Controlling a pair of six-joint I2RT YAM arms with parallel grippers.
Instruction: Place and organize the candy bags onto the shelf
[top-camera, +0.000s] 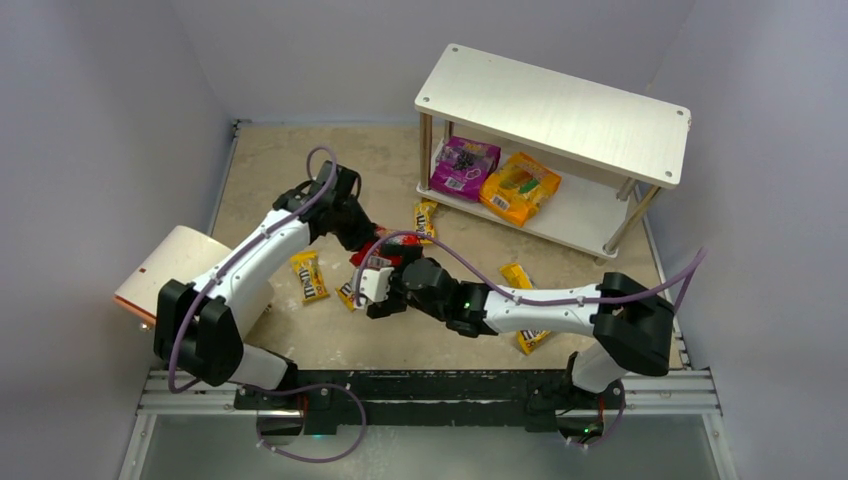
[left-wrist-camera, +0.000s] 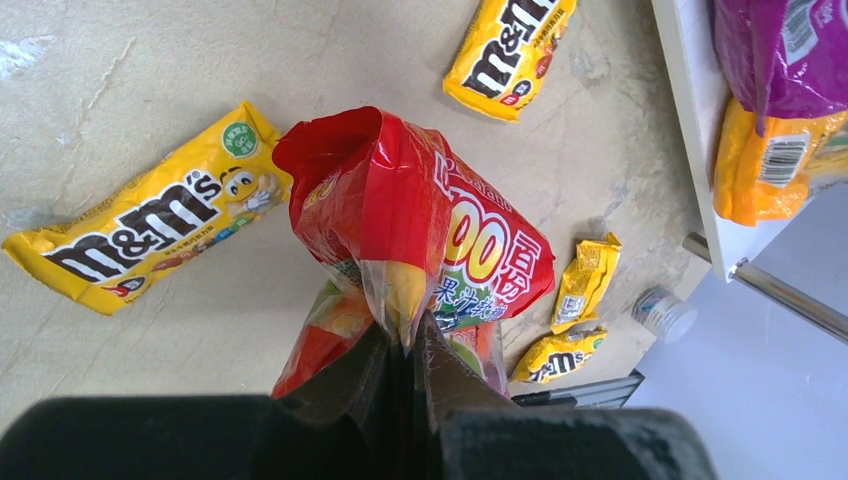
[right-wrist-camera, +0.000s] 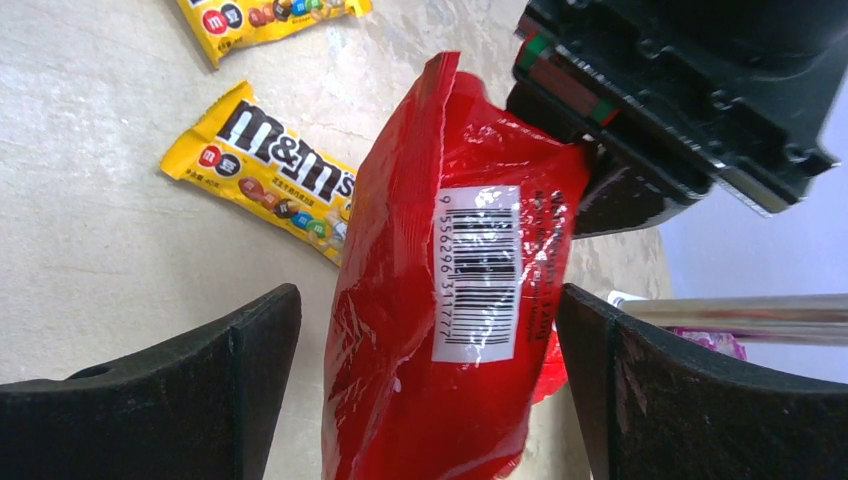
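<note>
- Red pouch (left-wrist-camera: 400, 220) is clamped by its middle in the left gripper (left-wrist-camera: 408, 335). Its long axis runs across the fingers, a free end on either side.
- Right gripper (right-wrist-camera: 430, 330) is spread wide, one finger on either side of the pouch's barcode face. I see no contact.
- The pouch is near the shelf (top-camera: 555, 110), in front of its left end.
- Print: big yellow "00" on the red pouch; "m&m's" on the yellow packets (left-wrist-camera: 150, 235).
- Shelf's lower tier: purple pouch (top-camera: 464, 167) on the left, orange pouch (top-camera: 519, 187) just beside it.
</note>
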